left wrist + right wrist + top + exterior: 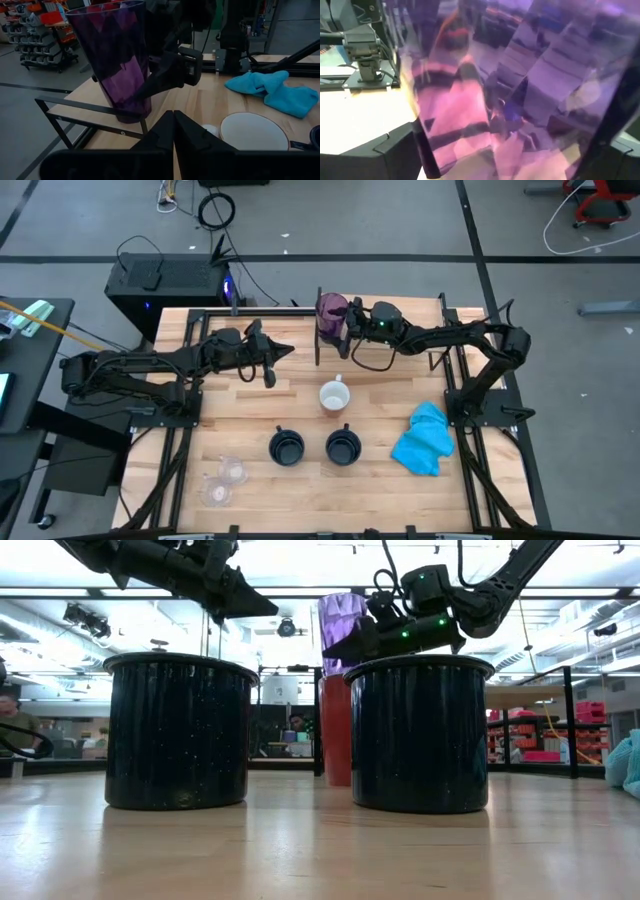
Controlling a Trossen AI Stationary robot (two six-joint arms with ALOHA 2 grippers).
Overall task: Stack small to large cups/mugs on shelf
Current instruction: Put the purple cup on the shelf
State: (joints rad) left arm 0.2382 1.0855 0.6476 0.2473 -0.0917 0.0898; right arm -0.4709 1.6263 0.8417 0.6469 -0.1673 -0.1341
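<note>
Taking the purple tumbler [332, 311] as landmark throughout, left to right in the high view.

Far to its left and nearest the front edge: two small clear cups [226, 481], side by side, untouched; probably left for last, being the smallest.

Left of the tumbler and level with it: left gripper [270, 360], fingers pressed together on nothing, raised off the table and pointing toward the tumbler. Looks parked out of the way so as not to crowd the other arm.

In front of the tumbler, toward the front edge: two navy mugs [286, 447], upright, apart from each other. Between them and the tumbler: orange mug [333, 397], white inside showing, upright.

Tumbler itself: upright at the back of the table, on the shelf [84, 90], just inside the thin black frame. Sensible as base of the stack, being the largest.

Just right of it: right gripper [350, 323], fingers spread wide on either side of the tumbler wall. Whether touching, cannot tell.

Further right and forward: blue cloth [424, 440], no part of the job.
</note>
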